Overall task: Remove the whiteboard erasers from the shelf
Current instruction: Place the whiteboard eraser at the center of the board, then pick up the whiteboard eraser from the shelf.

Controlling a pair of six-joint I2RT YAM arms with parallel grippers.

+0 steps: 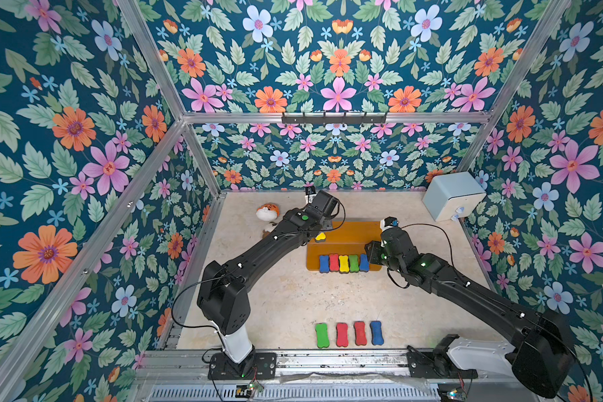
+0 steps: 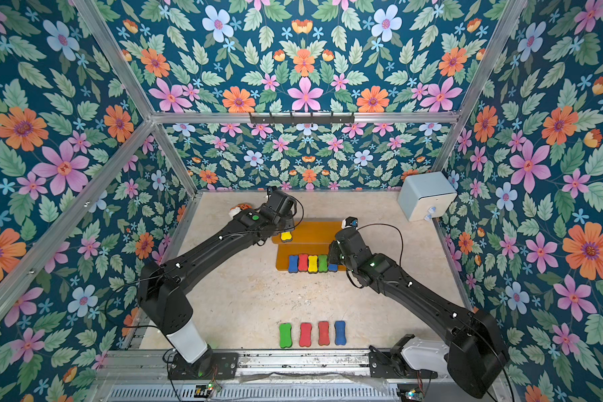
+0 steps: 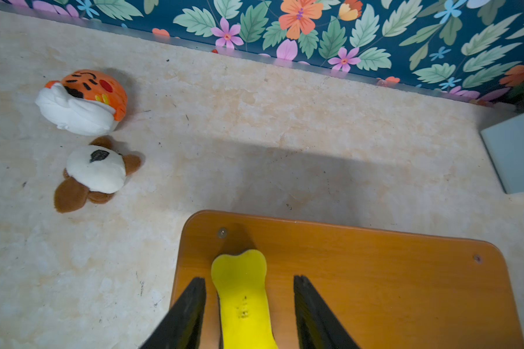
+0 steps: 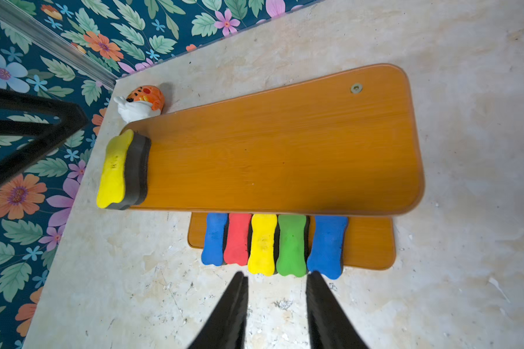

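An orange-brown wood grain is shown on the shelf (image 4: 285,151). The row of erasers (image 4: 262,241) is seen in blue, red, yellow, green, blue, over dark bases. The walls (image 1: 67,139) are covered in pink, orange and pale-blue flowers on teal; the table (image 1: 286,296) is mottled cream.

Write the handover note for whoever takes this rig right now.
Left tool: open, astride the yellow eraser on the shelf's top board, not yet closed.
Right tool: open, empty, just in front of the five erasers on the lower board.
Done: four erasers lie in a row at the front of the table.
Left: six on the shelf.
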